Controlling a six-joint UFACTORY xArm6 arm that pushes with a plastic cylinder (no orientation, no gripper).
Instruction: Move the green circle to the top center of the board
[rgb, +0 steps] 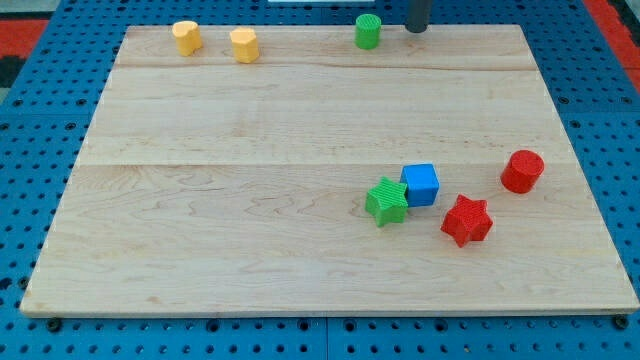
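The green circle (368, 31) is a small green cylinder standing at the view's top edge of the wooden board (250, 200), a little right of centre. My tip (416, 29) is the lower end of a dark rod coming in from the view's top. It sits just to the right of the green circle, with a small gap between them. A green star (387, 202) lies lower right of centre, touching a blue cube (421, 185).
Two yellow blocks (186, 37) (244, 45) stand at the view's top left. A red star (466, 220) and a red cylinder (522, 171) lie at the lower right. Blue pegboard (40, 130) surrounds the board.
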